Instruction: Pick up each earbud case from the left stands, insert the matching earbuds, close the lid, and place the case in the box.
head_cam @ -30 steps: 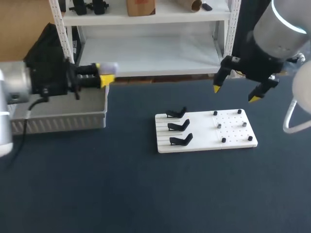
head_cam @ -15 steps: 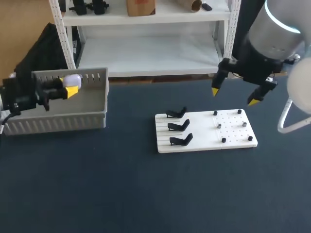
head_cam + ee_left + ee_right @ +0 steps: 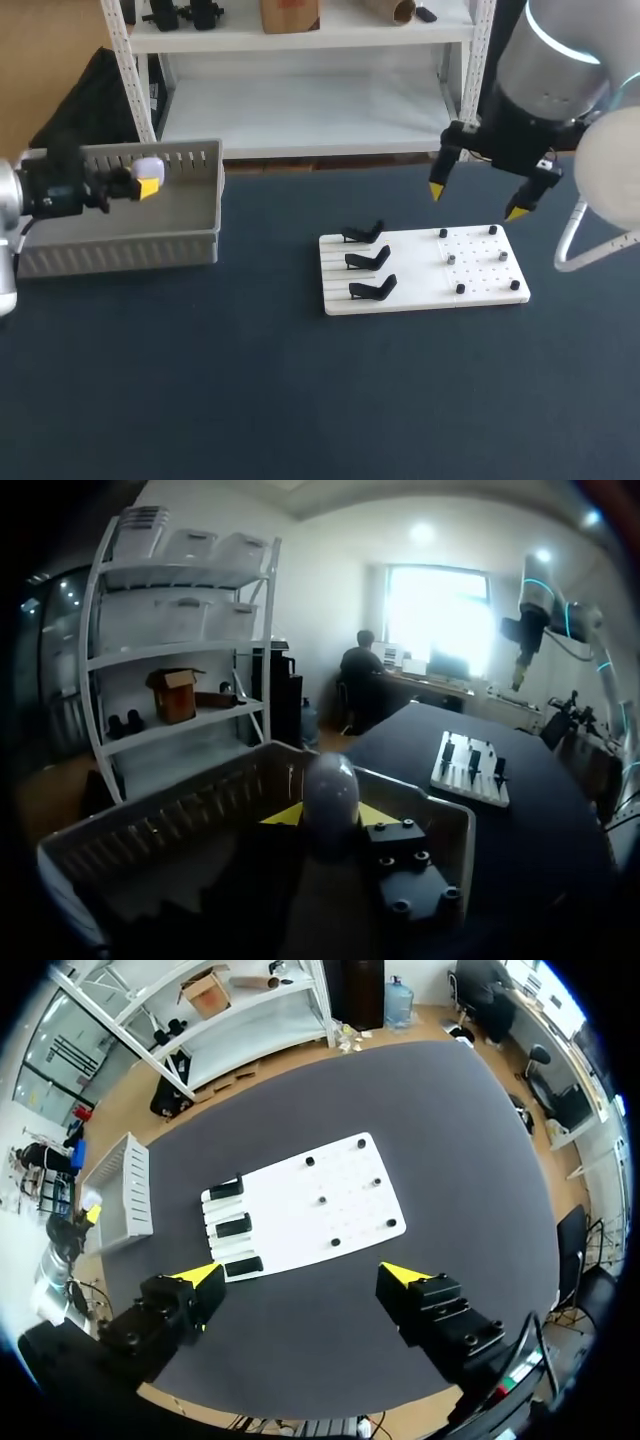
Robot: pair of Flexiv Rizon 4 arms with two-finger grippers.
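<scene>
Earbud case (image 3: 149, 165): I count one, pale lilac and egg-shaped. It is pinched from two sides between the yellow tips of my left gripper (image 3: 146, 180). It sits at about ten o'clock on the table, over the grey box (image 3: 120, 248), of which there is also one. From the left wrist camera the case stands upright between the fingers, with the box's slotted walls below and ahead of them.

One white board (image 3: 400, 292) lies a little toward three o'clock from the table's middle. On its nine o'clock half I count three black stands (image 3: 368, 260), lined up one behind another. On its three o'clock half I count six small pegs (image 3: 460, 289).

My right gripper (image 3: 476, 200) hangs above the board's twelve o'clock edge. Its fingers are spread wide with nothing between them, well apart from the stands and pegs.
</scene>
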